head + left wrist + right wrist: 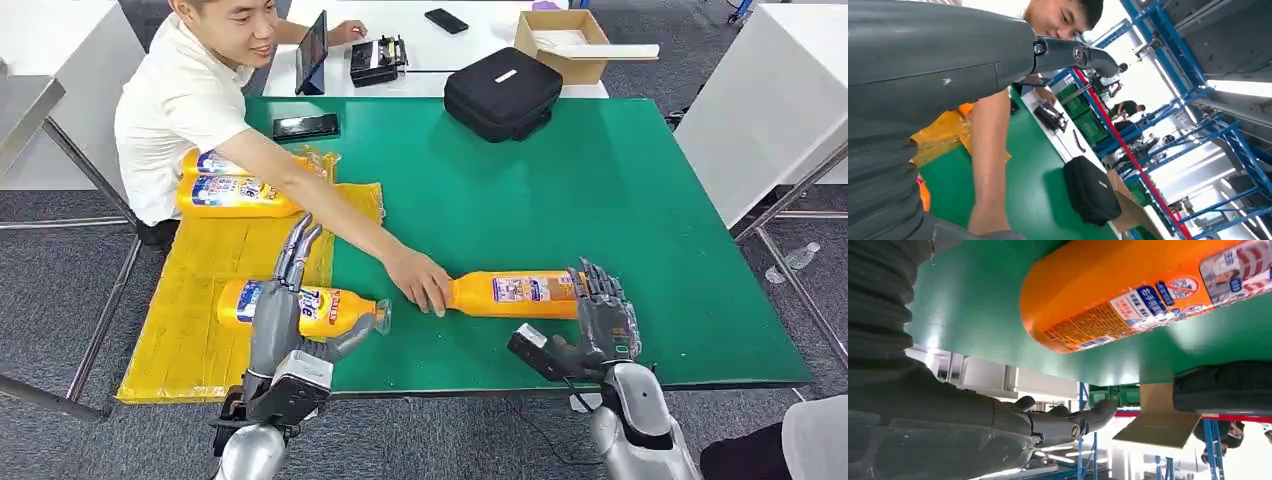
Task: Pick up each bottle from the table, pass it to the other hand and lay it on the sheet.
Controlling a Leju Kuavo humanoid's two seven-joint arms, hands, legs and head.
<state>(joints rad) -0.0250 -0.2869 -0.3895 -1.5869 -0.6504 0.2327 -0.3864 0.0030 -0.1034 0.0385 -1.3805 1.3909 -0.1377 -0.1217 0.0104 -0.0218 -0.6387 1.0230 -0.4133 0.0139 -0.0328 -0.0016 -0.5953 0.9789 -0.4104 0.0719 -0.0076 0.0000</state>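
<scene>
A: Starting at the left, what is lying on the yellow sheet (200, 290)?

B: Two orange bottles (232, 185) are lying side by side at its far end, partly behind the person's arm (300, 195). Nearer the robot, a third bottle (320, 310) is lying on its side at the sheet's right edge, its clear cap end reaching out over the green table (560, 190).

A: And the left hand (285, 300)?

B: It is hanging right over that third bottle, fingers stretched out straight and apart, thumb pointing toward the cap. It is gripping nothing. I cannot tell whether it is touching the bottle.

A: What is happening in the middle?

B: The person's hand (422, 283) is resting on the neck end of a fourth bottle (510, 293), which is lying on its side on the bare green table, well apart from the sheet.

A: And on the right?

B: The right hand (600, 315) is sitting at that bottle's base end, fingers spread, not closed on it. In the right wrist view the base (1108, 300) is showing just beyond the thumb (1068, 422), with a gap between them.

A: Anything at the far side?

B: A black case (503, 92), a phone (306, 126) and a cardboard box (565, 42) are lying there.
</scene>
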